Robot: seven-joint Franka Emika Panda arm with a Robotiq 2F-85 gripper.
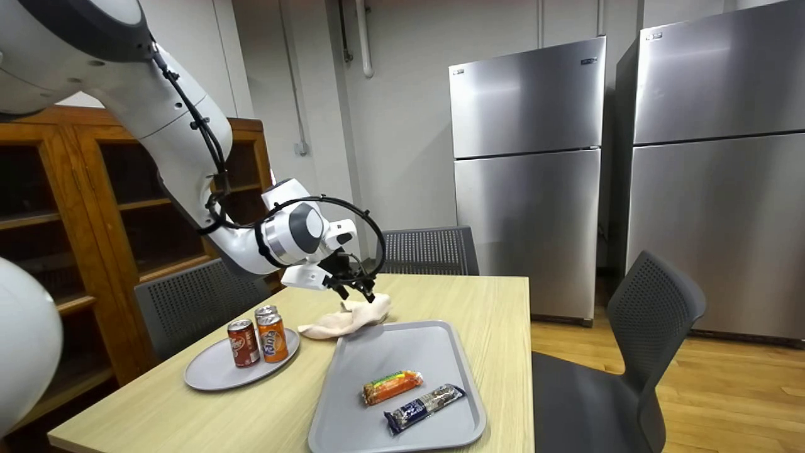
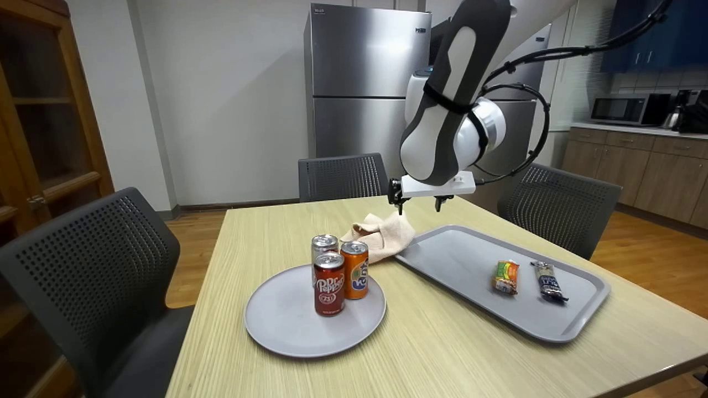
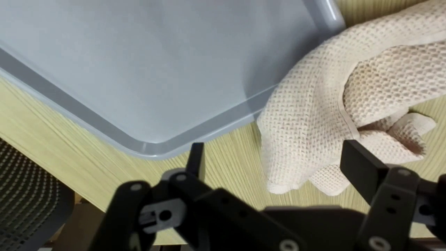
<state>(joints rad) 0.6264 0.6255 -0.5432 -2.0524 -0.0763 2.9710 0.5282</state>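
Hovering my gripper, wide and empty, near the cloth lapping over the tray; lowering off-centre, I could strike its rim or snag a fold.

Pale cloth cropped at the wrist view's two o'clock, gray tray at eleven, chair at eight, silver can partly hidden behind red can in an exterior view
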